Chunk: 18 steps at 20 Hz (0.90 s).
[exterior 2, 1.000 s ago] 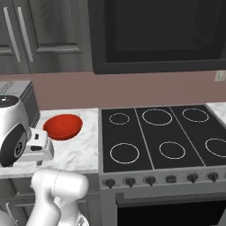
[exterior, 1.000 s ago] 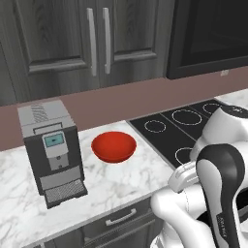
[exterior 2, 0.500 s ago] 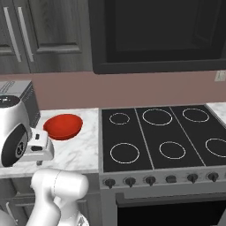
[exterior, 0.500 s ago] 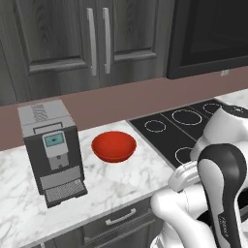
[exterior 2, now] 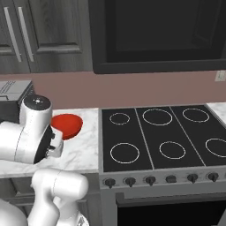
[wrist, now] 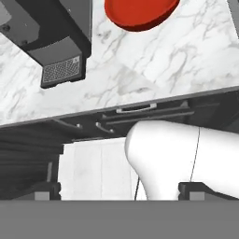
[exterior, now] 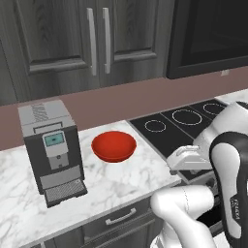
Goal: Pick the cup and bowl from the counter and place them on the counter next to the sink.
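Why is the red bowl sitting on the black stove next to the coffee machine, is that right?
Not quite. The red bowl is next to the coffee machine, but it sits on the white marble counter, not on the black stove. The left base view shows it between the machine and the stove.
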Tool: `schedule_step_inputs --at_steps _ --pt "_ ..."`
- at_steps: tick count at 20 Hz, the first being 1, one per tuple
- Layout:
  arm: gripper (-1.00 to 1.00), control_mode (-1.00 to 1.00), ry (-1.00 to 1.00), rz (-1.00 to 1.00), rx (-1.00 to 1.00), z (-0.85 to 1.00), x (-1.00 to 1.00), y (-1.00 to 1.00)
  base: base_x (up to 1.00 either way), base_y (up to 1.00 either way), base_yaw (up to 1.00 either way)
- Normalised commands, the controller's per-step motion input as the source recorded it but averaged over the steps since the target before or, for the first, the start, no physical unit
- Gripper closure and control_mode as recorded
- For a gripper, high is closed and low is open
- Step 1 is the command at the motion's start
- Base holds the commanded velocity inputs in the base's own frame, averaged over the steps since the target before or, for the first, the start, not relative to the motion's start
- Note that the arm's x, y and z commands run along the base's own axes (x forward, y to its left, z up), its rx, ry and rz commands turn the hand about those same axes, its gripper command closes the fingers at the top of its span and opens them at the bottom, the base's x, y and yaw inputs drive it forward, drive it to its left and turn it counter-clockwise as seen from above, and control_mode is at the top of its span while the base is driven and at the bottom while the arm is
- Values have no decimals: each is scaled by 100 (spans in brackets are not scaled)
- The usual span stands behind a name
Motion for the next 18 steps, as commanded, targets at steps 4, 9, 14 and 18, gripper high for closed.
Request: schedule_step_inputs --at_steps 4,9,14,18 --pt "-100 -100 0 -28 0 0 46 11 0 0 0" --pt "-100 -100 0 -28 0 -7 44 6 0 0 0" --pt "-100 -100 0 -12 2 -20 33 -4 0 0 0" --pt "-100 -100 0 0 0 -8 61 -14 0 0 0"
